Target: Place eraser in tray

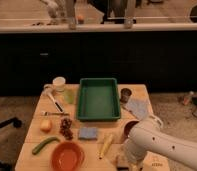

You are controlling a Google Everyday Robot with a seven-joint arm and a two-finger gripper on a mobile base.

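The green tray (98,116) is deep and rectangular and stands in the middle of the wooden table. It holds nothing. My white arm comes in from the lower right and bends down to the table's front edge. The gripper (124,161) hangs there, right of the banana and well in front of the tray. A small dark and tan block, the eraser (120,163), shows just under the gripper, mostly hidden by the arm.
Along the front lie a blue-grey sponge (88,133), a banana (106,145), an orange bowl (67,156) and a green vegetable (44,145). Grapes (67,129), an orange fruit (46,125), utensils and a white cup (58,83) sit left. A dark can (125,94) and cloth (138,107) sit right.
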